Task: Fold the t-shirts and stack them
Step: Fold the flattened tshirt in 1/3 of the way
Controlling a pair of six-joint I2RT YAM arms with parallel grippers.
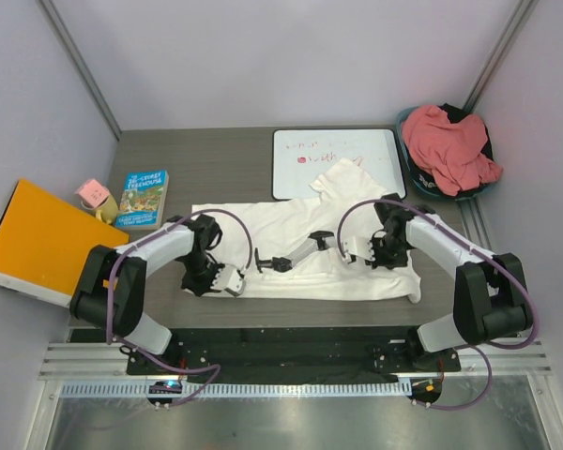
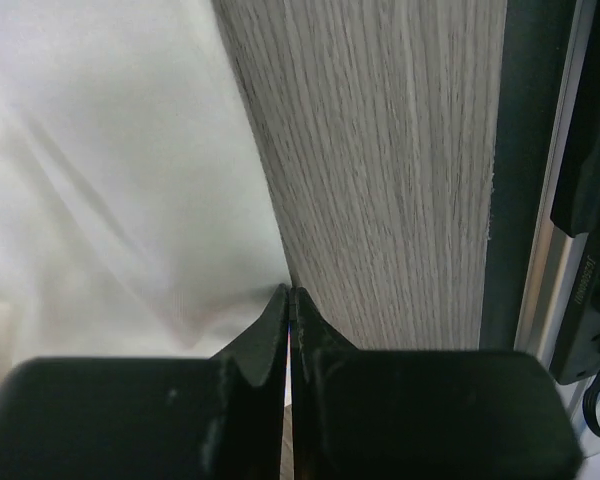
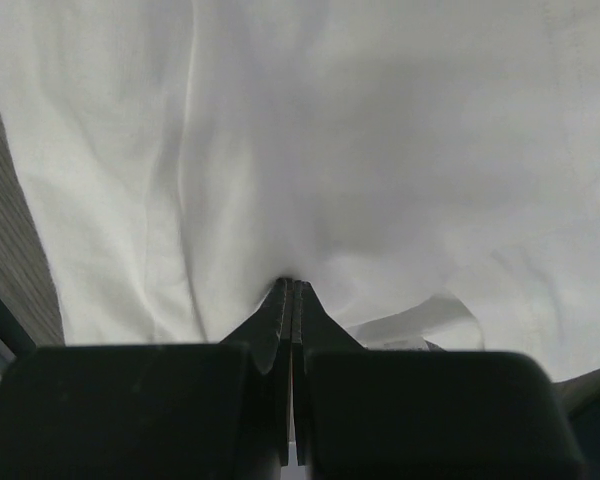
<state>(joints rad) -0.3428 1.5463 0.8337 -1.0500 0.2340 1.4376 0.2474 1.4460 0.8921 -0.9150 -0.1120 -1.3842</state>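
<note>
the white t-shirt [image 1: 305, 246] lies spread across the near middle of the desk [image 1: 206, 159], creased, with one sleeve lapping over the near edge of the whiteboard [image 1: 333, 155]. the left pincer [image 2: 291, 300] sits at the shirt's near left edge, right where cloth meets bare wood; its fingers are pressed together and the hem puckers toward the tips, so it looks nipped on the cloth. the right pincer [image 3: 291, 290] is down on the shirt's right half, fingers likewise squeezed tight with a pinch of white cloth gathered between them. the salmon t-shirt [image 1: 448, 145] is heaped in a basket [image 1: 415, 184] at the far right corner. a book [image 1: 143, 199] and an orange folder [image 1: 33, 239] lie at the left.
</note>
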